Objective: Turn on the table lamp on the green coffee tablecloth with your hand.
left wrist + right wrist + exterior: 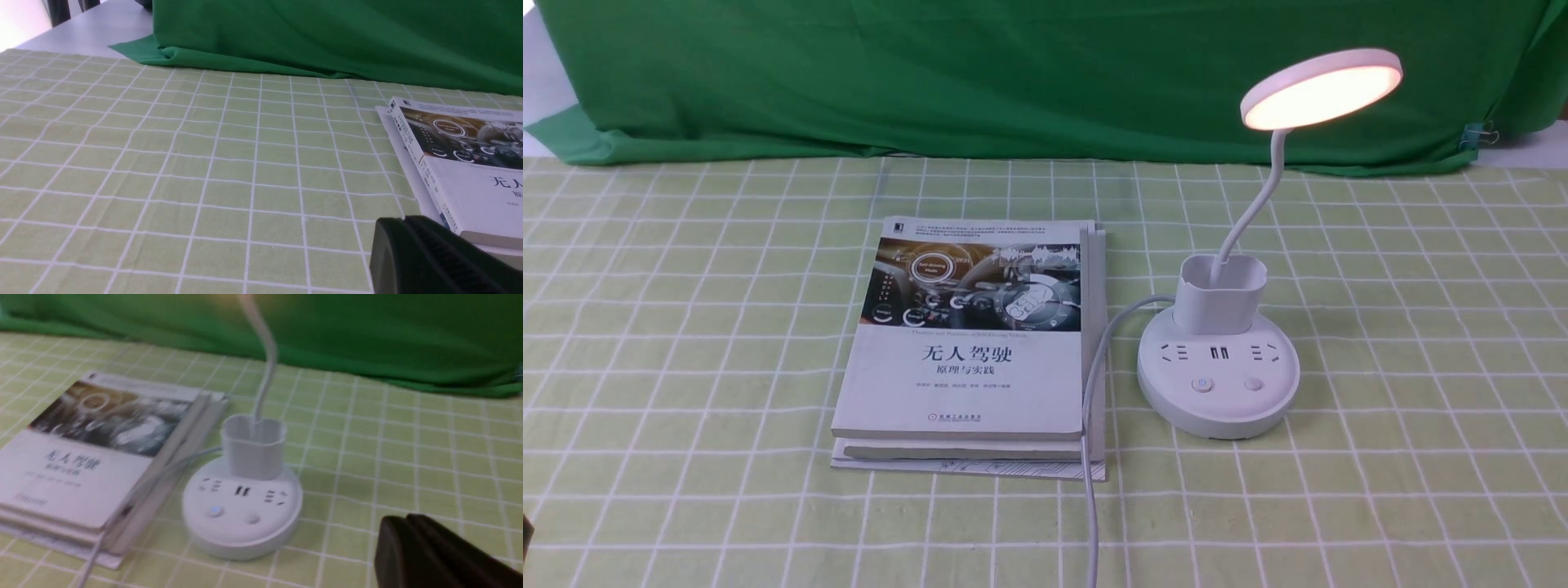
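Note:
The white table lamp stands right of centre on the green coffee tablecloth (686,327). Its disc head (1321,87) glows warm. Its gooseneck rises from the cup holder (1223,294) on the round base (1217,408), which has two buttons (1202,384). In the right wrist view the base (241,526) shows one button lit blue (215,511). My right gripper (404,519) is shut and empty, apart from the base, over bare cloth. My left gripper (402,220) is shut and empty, beside the book's near corner. Neither arm shows in the front view.
A stack of books (972,343) lies just left of the lamp, with the white cord (1094,384) running along its right edge to the front. The dark green backdrop (1013,73) hangs at the far edge, with a clip (1478,135) at the right.

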Tool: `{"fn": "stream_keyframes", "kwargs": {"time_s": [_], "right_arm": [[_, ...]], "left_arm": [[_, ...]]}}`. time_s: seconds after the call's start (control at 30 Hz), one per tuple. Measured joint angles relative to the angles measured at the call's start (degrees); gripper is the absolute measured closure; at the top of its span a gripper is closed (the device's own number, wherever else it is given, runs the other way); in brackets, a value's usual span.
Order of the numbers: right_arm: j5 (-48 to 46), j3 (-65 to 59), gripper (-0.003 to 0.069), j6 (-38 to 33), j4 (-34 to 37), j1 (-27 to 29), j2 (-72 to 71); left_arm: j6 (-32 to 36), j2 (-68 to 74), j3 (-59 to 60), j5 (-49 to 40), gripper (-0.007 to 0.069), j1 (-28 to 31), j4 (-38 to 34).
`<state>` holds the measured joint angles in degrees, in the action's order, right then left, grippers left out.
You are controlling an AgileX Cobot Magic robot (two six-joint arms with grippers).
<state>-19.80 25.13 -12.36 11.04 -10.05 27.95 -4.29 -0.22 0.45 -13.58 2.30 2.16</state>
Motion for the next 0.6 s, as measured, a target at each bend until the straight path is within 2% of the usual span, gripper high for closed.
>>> {"fn": "stream_keyframes", "kwargs": {"time_s": [0.27, 0.6], "right_arm": [[6.7, -19.3, 0.0632, -0.6, 0.0, 8.8, -19.3], [9.9, -25.5, 0.0632, -1.3, -0.9, 12.0, -24.8]], "left_arm": [[0.0, 0.0, 0.0, 0.0, 0.0622, 0.0, 0.0], [0.0, 0.0, 0.0, 0.0, 0.0622, 0.0, 0.0]]}}
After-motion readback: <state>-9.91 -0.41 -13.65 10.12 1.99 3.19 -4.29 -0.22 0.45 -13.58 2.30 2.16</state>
